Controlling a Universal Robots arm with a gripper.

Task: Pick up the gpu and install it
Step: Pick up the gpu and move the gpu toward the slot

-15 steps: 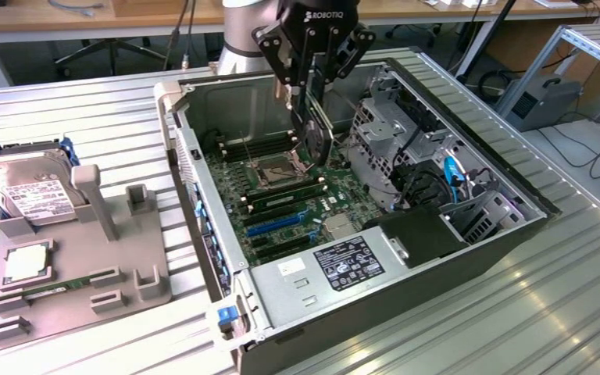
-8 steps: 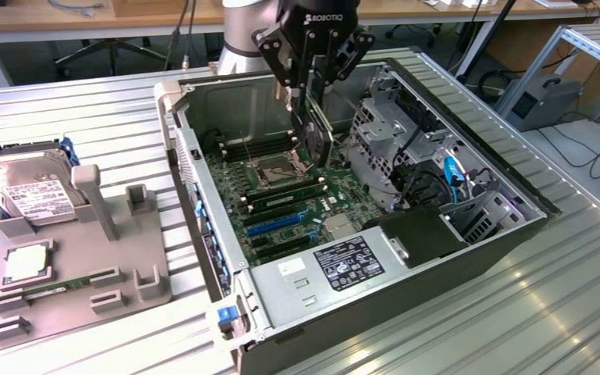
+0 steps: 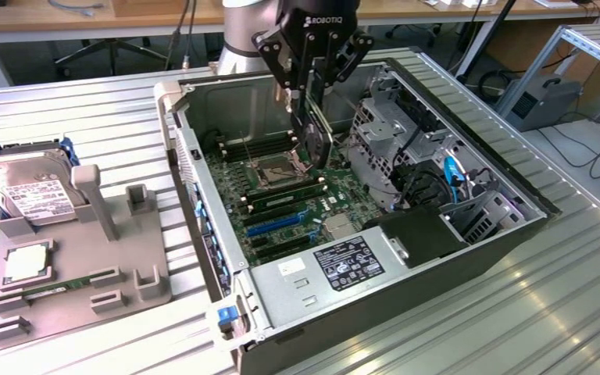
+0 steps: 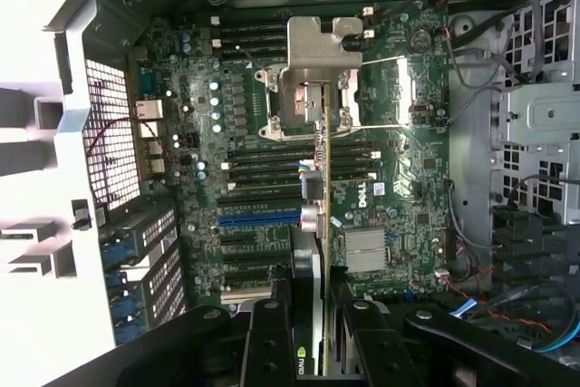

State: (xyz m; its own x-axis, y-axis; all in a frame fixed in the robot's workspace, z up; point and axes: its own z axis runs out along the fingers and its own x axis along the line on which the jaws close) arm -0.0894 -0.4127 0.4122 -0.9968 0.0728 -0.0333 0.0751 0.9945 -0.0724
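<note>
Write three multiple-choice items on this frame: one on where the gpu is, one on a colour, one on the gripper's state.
1. Where is the gpu?
A. on the grey rack
B. over the motherboard inside the open case
C. on the floor

2. What colour is the odd long slot on the board?
A. red
B. white
C. blue

3. The gripper is:
A. shut on the gpu
B. open and empty
C. shut on a cable

Answers: 1 B, the card hangs edge-on above the board. 2 C, one slot is blue among black ones. 3 A, a finger presses each side of the card.
</note>
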